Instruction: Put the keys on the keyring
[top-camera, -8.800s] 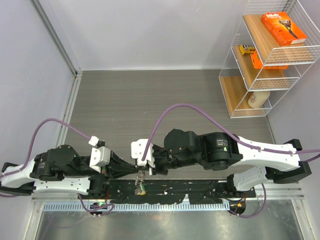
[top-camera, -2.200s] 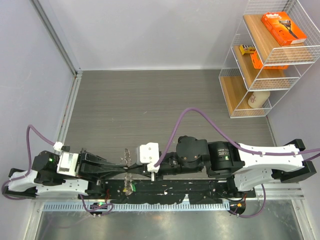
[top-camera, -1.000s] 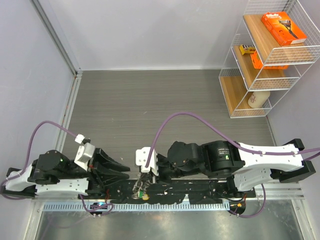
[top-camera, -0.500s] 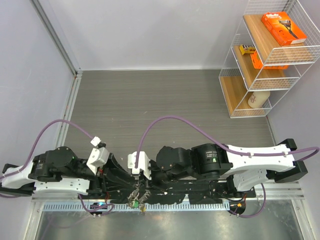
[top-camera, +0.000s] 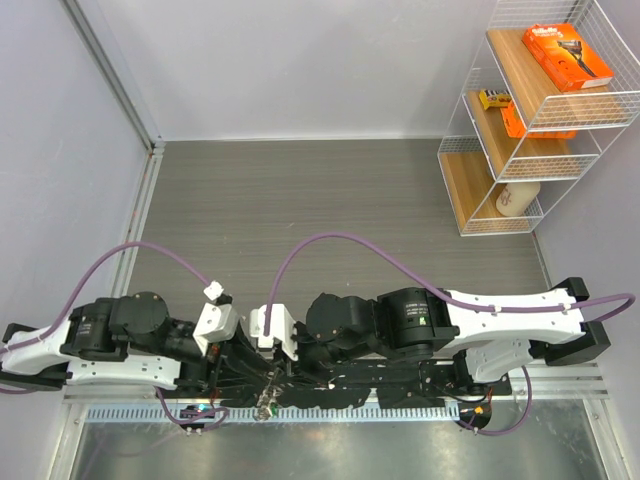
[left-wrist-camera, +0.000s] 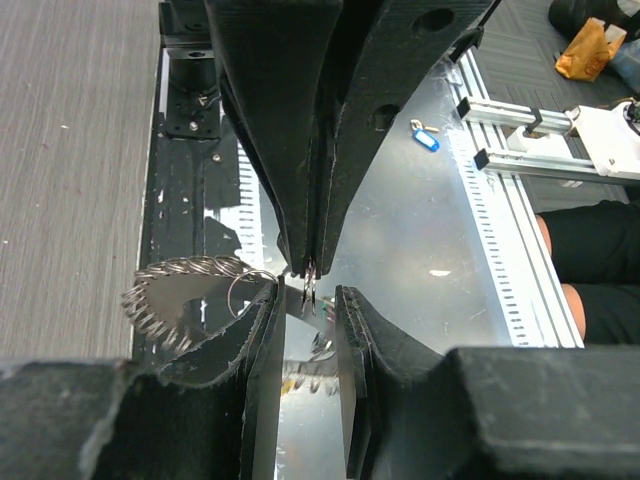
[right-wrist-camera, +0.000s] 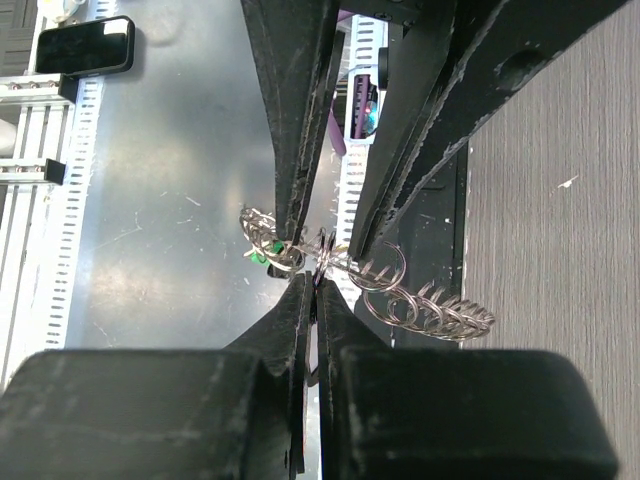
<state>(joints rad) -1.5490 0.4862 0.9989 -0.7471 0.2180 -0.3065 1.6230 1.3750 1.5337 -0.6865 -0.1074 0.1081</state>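
The keyring (right-wrist-camera: 385, 272) hangs above the metal apron at the table's near edge, a fan of small silver rings (right-wrist-camera: 445, 312) on one side and a green tag (right-wrist-camera: 270, 247) on the other. In the top view the bunch (top-camera: 267, 402) shows between the two arms. My left gripper (left-wrist-camera: 308, 300) straddles the keyring (left-wrist-camera: 250, 290), its jaws a finger-width apart with the ring spanning them. My right gripper (right-wrist-camera: 316, 283) faces it, shut on a thin silver ring seen edge-on. In the left wrist view the right gripper (left-wrist-camera: 308, 268) points down between the left fingers.
A wire shelf (top-camera: 470, 165) at the back right holds an orange box (top-camera: 567, 56) and a bottle. A slotted rail (top-camera: 140, 412) runs along the near edge. A phone (right-wrist-camera: 85, 45) and a blue-tagged key (left-wrist-camera: 428, 140) lie off the table.
Over the last second both grippers closed in on each other at the near edge. The left arm swung right, and the keyring shifted slightly left and nearer.
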